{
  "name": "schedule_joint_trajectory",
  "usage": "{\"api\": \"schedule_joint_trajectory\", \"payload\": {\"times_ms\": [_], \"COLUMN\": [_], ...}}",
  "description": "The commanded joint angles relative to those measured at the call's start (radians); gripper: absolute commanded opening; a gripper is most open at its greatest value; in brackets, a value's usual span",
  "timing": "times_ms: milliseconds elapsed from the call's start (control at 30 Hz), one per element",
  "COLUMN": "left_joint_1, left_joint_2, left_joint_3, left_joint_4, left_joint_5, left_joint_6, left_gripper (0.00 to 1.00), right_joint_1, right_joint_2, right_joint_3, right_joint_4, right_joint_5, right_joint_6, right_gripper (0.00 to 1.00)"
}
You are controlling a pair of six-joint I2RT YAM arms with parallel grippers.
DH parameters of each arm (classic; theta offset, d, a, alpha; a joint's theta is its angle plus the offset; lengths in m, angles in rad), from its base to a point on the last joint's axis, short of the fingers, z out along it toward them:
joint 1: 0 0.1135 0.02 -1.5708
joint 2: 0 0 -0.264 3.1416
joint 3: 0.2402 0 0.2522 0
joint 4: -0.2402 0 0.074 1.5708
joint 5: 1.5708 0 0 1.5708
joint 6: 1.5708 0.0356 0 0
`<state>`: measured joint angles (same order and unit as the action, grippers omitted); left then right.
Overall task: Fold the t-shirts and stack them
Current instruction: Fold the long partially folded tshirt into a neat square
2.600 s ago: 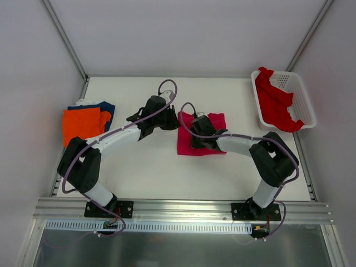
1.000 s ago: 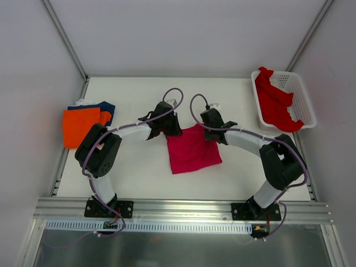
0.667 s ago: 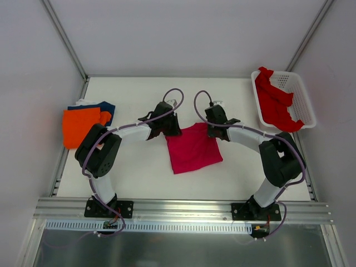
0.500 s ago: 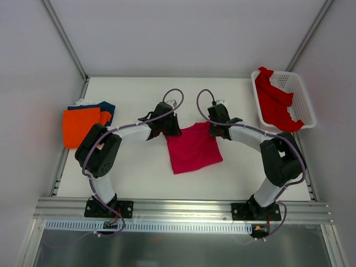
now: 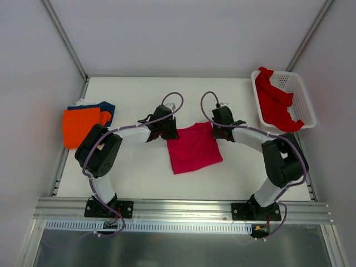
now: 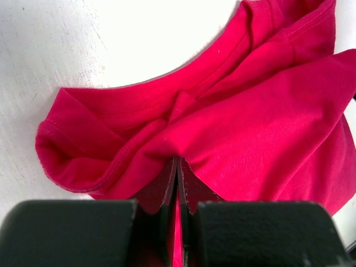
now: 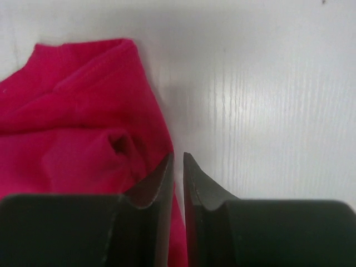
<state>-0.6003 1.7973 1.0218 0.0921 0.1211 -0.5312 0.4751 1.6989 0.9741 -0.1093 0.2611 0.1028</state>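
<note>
The magenta t-shirt (image 5: 193, 147) lies spread at the table's middle. My left gripper (image 5: 169, 132) is shut on its far left corner; in the left wrist view the jaws (image 6: 177, 161) pinch bunched magenta cloth (image 6: 261, 128). My right gripper (image 5: 218, 130) is at the far right corner; in the right wrist view the jaws (image 7: 178, 158) are nearly closed with the shirt's edge (image 7: 72, 150) running between them. The orange folded shirt (image 5: 82, 125) lies on the navy one (image 5: 107, 106) at the left. The red shirt (image 5: 275, 103) is heaped in the basket.
The white lattice basket (image 5: 301, 90) stands at the far right corner of the table. Bare white table (image 7: 267, 100) lies right of the magenta shirt. The enclosure walls rise close on both sides.
The magenta shirt, earlier a small rectangle under my right gripper, is now turned a little, nearer the front and held at both far corners. In the last second my right gripper moved right, stretching the far edge.
</note>
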Motion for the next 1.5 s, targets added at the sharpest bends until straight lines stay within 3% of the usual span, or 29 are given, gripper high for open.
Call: {"api": "schedule_joint_trajectory", "payload": {"times_ms": [0,67,100,267,700,1467], "left_joint_1": [0.014,0.016,0.016,0.016,0.020,0.071], "left_joint_2": [-0.001,0.004,0.005,0.020,0.025,0.013], "left_joint_3": [0.000,0.003,0.004,0.021,0.012,-0.035], "left_joint_4": [-0.003,-0.005,-0.003,-0.003,-0.003,-0.006], "left_joint_5": [-0.015,-0.011,-0.011,0.000,-0.001,-0.006], "left_joint_6": [0.028,0.027,0.025,0.017,0.022,0.046], "left_gripper": [0.00,0.00,0.00,0.00,0.00,0.00], "right_joint_1": [-0.004,-0.004,-0.004,-0.006,-0.010,-0.108], "right_joint_2": [-0.200,-0.243,-0.275,-0.309,-0.007,0.145], "right_joint_3": [-0.026,-0.022,-0.020,-0.003,0.089,0.147], "right_joint_4": [0.017,0.007,0.002,0.008,0.094,0.023], "right_joint_5": [-0.060,-0.123,-0.140,-0.220,-0.391,-0.295], "right_joint_6": [0.003,-0.002,-0.002,0.006,0.055,0.000], "right_gripper": [0.16,0.10,0.00,0.01,0.00,0.00]}}
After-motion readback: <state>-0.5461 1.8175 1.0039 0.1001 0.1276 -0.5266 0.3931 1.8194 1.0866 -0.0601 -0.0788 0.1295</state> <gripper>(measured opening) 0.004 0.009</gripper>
